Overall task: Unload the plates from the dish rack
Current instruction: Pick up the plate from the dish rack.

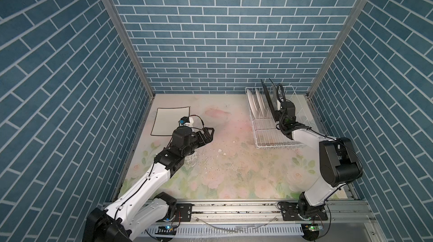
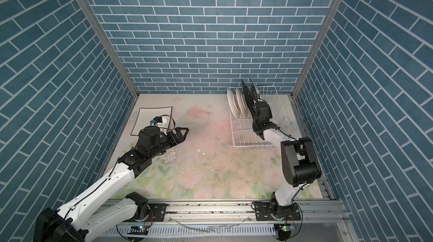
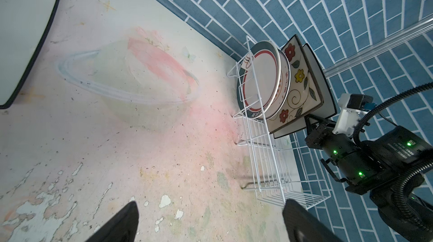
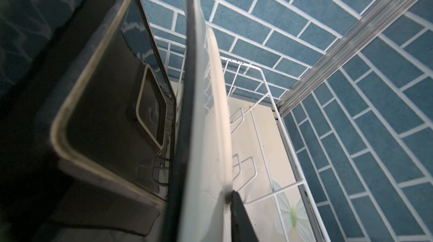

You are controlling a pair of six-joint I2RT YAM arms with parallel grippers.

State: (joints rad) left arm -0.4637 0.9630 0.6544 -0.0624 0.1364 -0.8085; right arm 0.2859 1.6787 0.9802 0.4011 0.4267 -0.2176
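The dish rack (image 1: 264, 133) sits at the far right of the table (image 1: 234, 158), close to the blue brick-patterned back wall (image 1: 234, 41). Its near half is bare wire. Four plates stand on edge between the tines in its far half.

Counting from the left end of the row, first comes a round plate with a dark band and a red ring (image 3: 260, 81). A second round plate (image 3: 284, 81) sits just behind it. Next is a cream square plate painted with red and yellow flowers (image 3: 302, 83), which shows only a black back in both top views. Last is a black-rimmed white square plate (image 3: 328, 97), tilted a little and leaning close against the flowered one.

The right claw (image 3: 314, 122) reaches into the rack from the near side and is closed down onto the near edge of that last plate. The right wrist view shows the plate edge-on (image 4: 201, 111) with one dark fingertip (image 4: 236, 205) pressed against its pale side. I cannot make out the other finger there. The plate's foot sits down among the tines.

Over on the far left of the table another white square plate with a black rim (image 1: 168, 121) lies flat, well apart from the rack. The left claw (image 1: 209, 133) hangs above the bare table near that plate's near right corner, pointing towards the middle. Its jaws are spread wide and hold nothing, and its two fingers (image 3: 124, 224) frame only worn, flaking table print in the left wrist view.
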